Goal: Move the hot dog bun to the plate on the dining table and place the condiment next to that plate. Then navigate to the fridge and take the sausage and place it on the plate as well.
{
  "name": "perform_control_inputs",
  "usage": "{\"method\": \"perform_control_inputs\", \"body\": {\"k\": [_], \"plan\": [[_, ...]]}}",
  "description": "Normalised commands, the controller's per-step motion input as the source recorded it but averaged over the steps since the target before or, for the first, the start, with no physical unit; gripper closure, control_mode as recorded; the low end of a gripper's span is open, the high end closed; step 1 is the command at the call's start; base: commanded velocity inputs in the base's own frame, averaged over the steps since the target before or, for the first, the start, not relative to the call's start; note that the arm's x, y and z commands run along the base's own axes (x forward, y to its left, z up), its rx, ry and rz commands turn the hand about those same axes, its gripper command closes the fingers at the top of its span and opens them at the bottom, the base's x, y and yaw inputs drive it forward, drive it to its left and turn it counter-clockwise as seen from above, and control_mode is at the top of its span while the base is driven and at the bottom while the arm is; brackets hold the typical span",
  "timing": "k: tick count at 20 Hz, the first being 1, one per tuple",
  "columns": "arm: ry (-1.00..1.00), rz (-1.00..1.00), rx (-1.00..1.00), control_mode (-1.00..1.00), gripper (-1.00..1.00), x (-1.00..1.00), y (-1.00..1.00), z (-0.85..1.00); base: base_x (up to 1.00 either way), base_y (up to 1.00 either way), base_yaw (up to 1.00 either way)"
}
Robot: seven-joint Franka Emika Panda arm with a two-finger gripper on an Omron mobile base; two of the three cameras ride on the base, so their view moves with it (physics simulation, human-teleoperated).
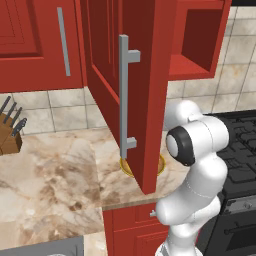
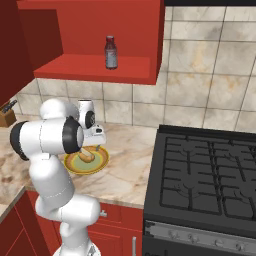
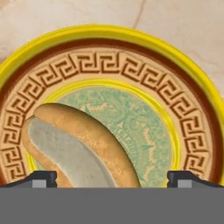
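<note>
The gripper (image 3: 112, 177) is held wide above the hot dog bun (image 3: 78, 146), which is laid on the plate (image 3: 188, 78) on the bench (image 2: 125, 180).

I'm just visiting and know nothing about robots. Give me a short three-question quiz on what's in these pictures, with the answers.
1. True or false: the bun lies on the plate.
2. Where does the bottle stand? A) on the stove B) on the open red shelf C) on the plate
3. Fill in: the gripper hangs over the bun with its jaws ____.

Key
1. True. The hand view shows the bun on the plate's green centre.
2. B. In the right base view the bottle stands upright on the shelf above the counter.
3. Open. One finger tip shows on each side of the bun.
</note>
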Motion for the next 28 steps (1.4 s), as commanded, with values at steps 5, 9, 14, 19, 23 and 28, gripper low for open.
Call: {"method": "perform_control_inputs", "body": {"k": [5,9,14,19,23,28], "plan": [[0.0,0.04,0.0,-1.0,-1.0,-0.02,0.05,-0.13,0.0,0.0,0.0],[0.0,0.03,0.0,-1.0,-1.0,0.0,0.0,-0.09,0.0,0.0,0.0],[-0.03,0.01,0.0,-1.0,-1.0,-0.15,0.0,-0.01,0.0,0.0,0.0],[-0.1,0.0,0.0,-1.0,-1.0,-0.39,0.0,0.0,0.0,0.0,0.0],[-0.1,0.0,0.0,-1.0,-1.0,-0.33,0.0,0.0,0.0,0.0,0.0],[-0.07,0.01,0.0,-1.0,-1.0,-0.03,-0.12,0.0,0.0,0.0,0.0]]}}
